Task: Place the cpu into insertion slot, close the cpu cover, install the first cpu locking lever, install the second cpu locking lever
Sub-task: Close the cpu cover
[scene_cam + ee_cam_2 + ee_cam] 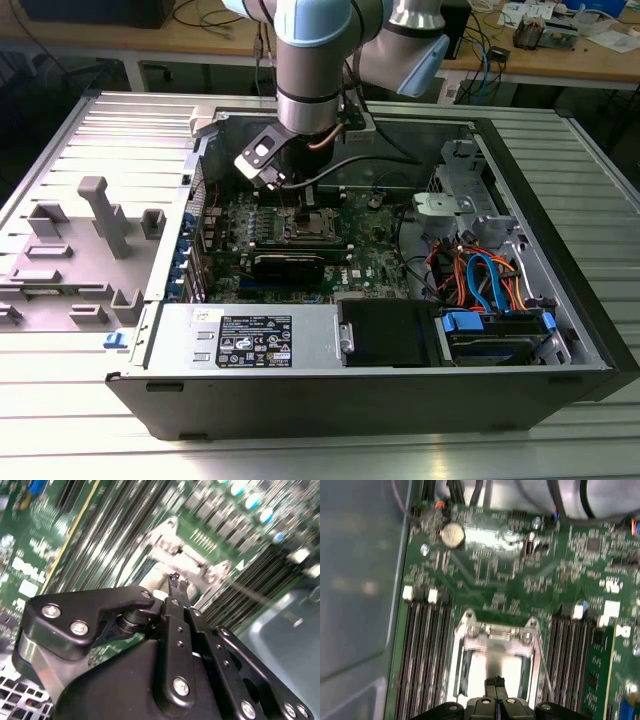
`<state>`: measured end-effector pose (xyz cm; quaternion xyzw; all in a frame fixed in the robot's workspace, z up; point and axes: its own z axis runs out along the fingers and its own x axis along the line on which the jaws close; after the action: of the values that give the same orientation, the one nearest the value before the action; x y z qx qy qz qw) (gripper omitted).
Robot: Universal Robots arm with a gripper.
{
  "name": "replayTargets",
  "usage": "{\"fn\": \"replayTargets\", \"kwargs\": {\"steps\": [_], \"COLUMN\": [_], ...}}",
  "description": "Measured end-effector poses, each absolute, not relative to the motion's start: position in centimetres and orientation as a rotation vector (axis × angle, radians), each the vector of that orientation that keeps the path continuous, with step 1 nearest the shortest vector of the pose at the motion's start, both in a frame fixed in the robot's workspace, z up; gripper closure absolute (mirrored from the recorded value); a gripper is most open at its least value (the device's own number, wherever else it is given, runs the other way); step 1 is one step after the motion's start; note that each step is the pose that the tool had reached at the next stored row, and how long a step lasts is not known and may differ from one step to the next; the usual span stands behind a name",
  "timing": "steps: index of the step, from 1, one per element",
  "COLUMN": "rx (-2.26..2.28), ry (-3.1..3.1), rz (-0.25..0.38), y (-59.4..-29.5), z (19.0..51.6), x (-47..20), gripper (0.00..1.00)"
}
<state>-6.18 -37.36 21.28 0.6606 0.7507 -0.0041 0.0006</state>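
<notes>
**Silver socket under a pinched claw**

Ribbed grey metal makes up the counter (60, 430) that carries the open computer case (350, 400). Nearest inside the case is the power supply (250, 340) with its white label. At three o'clock from it sits the drive bay (495, 330), with blue and orange cables (480, 275) just behind. Outside the case, toward nine o'clock, grey plastic fixtures (100, 215) stand on the counter.

Further in lies the green motherboard (370, 255), with the insertion slot (308, 224) near its middle. In the first wrist view the cpu (475, 672) shows its pale metal top through the window of the cpu cover (495, 636), which seems to lie down over it. Black memory slots (422, 645) flank the socket, and a thin metal rod (544, 655) runs beside the frame.

The claw (495, 682) hangs just over the cover. Its black fingers (175, 587) are pressed together, with nothing visible between them. Past the socket sits a round coin battery (452, 534). Farthest off, at twelve o'clock in the exterior view, the arm (315, 60) rises in front of a wooden counter (200, 40).
</notes>
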Motion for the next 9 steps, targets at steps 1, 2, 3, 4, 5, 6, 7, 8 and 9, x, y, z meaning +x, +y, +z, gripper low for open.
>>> {"fn": "replayTargets", "kwargs": {"steps": [1,2,3,4,5,6,7,8,9], "rx": [2.073,2.072,2.071,2.071,2.071,2.07,2.07,2.069,2.068], "ry": [2.356,2.355,2.355,2.354,2.354,2.353,2.352,2.351,2.351], "rz": [-0.016,-0.019,-0.021,-0.022,-0.023,-0.024,-0.026,-0.028,-0.029], "y": [-37.36,-37.36,-37.36,-37.36,-37.36,-37.36,-37.36,-37.36,-37.36], "z": [21.28,21.28,21.29,21.28,21.28,21.28,21.28,21.28,21.28], "x": [-5.7,-5.69,-5.69,-5.69,-5.69,-5.69,-5.69,-5.69,-5.69], "gripper": [0.89,0.89,0.89,0.89,0.89,0.89,0.89,0.89,0.89]}}
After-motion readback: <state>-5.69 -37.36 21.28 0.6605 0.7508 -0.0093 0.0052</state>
